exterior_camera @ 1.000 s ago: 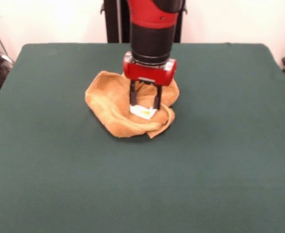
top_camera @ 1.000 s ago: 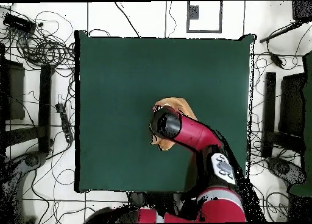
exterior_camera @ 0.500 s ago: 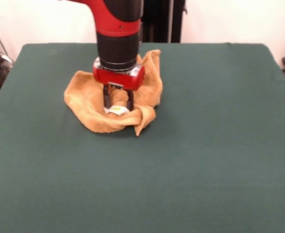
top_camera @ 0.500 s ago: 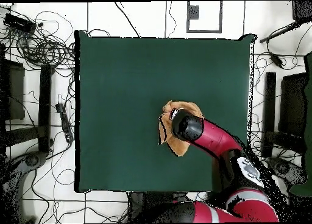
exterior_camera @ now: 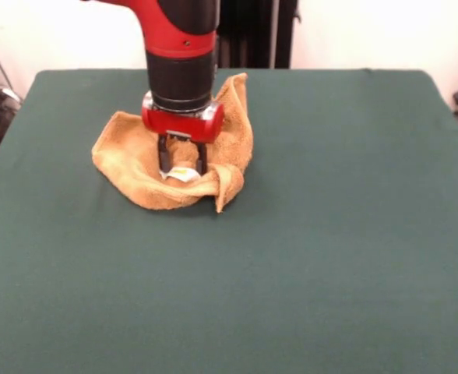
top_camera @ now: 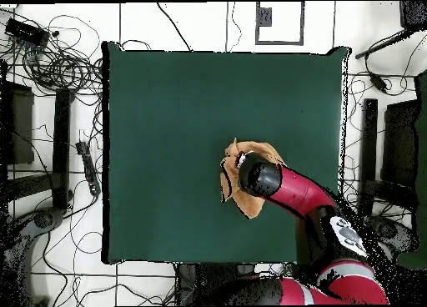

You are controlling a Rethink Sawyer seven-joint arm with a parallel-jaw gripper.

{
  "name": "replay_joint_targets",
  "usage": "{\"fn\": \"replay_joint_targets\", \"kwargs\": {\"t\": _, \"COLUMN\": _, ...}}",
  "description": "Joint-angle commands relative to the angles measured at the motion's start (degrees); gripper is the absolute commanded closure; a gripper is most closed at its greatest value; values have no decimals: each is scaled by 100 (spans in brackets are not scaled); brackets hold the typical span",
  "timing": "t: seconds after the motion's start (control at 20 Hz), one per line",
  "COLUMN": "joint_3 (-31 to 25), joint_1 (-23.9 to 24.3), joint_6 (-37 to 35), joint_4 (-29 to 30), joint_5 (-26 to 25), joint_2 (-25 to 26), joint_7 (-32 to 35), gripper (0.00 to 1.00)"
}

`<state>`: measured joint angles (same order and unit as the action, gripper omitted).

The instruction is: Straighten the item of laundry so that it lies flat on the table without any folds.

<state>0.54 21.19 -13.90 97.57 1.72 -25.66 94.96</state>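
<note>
The large dark green felt-topped desk (exterior_camera: pixel 354 234) lies bare all round my pincer. The small orange-tan terry towel (exterior_camera: pixel 135 175) sits crumpled beneath and around the pincer, one flap standing up behind it. My pincer (exterior_camera: pixel 181 167) is clamped on a fold by the white label (exterior_camera: pixel 184 174). I judge this the dragging-open step; next calls for pulling sideways, low.
</note>
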Motion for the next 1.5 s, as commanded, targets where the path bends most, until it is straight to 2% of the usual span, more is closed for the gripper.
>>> {"fn": "replay_joint_targets", "kwargs": {"t": 0.05, "joint_3": -312, "joint_1": 112, "joint_6": -210, "joint_4": 720, "joint_5": -553, "joint_2": 339, "joint_7": 252, "gripper": 0}}
{"fn": "replay_joint_targets", "kwargs": {"t": 0.2, "joint_3": -370, "joint_1": 242, "joint_6": -219, "joint_4": 818, "joint_5": -665, "joint_2": 253, "joint_7": 213, "gripper": 0}}
{"fn": "replay_joint_targets", "kwargs": {"t": 0.3, "joint_3": -382, "joint_1": 391, "joint_6": -363, "joint_4": 964, "joint_5": -889, "joint_2": 92, "joint_7": -35, "gripper": 0}}
{"fn": "replay_joint_targets", "kwargs": {"t": 0.45, "joint_3": -293, "joint_1": 645, "joint_6": -294, "joint_4": 1257, "joint_5": -1146, "joint_2": 0, "joint_7": -50, "gripper": 0}}
{"fn": "replay_joint_targets", "kwargs": {"t": 0.95, "joint_3": -365, "joint_1": 1198, "joint_6": -107, "joint_4": 1008, "joint_5": -2140, "joint_2": 293, "joint_7": -165, "gripper": 0}}
{"fn": "replay_joint_targets", "kwargs": {"t": 1.2, "joint_3": -542, "joint_1": 1065, "joint_6": 435, "joint_4": 699, "joint_5": -2501, "joint_2": 683, "joint_7": 62, "gripper": 0}}
{"fn": "replay_joint_targets", "kwargs": {"t": 1.5, "joint_3": -509, "joint_1": 422, "joint_6": 939, "joint_4": 312, "joint_5": -2214, "joint_2": 831, "joint_7": 766, "gripper": 0}}
